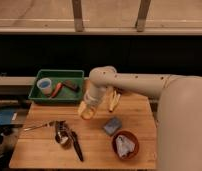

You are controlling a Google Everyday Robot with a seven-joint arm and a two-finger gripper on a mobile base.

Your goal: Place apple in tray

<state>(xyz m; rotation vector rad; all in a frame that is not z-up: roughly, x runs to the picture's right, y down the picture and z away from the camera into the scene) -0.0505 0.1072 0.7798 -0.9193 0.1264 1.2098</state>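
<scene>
The apple (pixel 86 112) is a small yellow-orange fruit, held just above the wooden table (pixel 41 150) near its back middle. My gripper (pixel 89 106) comes down on it from above and is shut on it; the fingers are mostly hidden behind the wrist. The green tray (pixel 59 73) stands at the back left, up and to the left of the apple. It holds a pale blue cup (pixel 44 86), an orange-red carrot-like item (pixel 56 90) and a dark item (pixel 71 85).
A pale banana (pixel 113 100) lies just right of the gripper. A blue-grey sponge (pixel 112 125) and a brown-red bowl (pixel 125 144) with a white wad are at the front right. Metal utensils (pixel 63 134) and a black handle (pixel 77 148) lie at the front left.
</scene>
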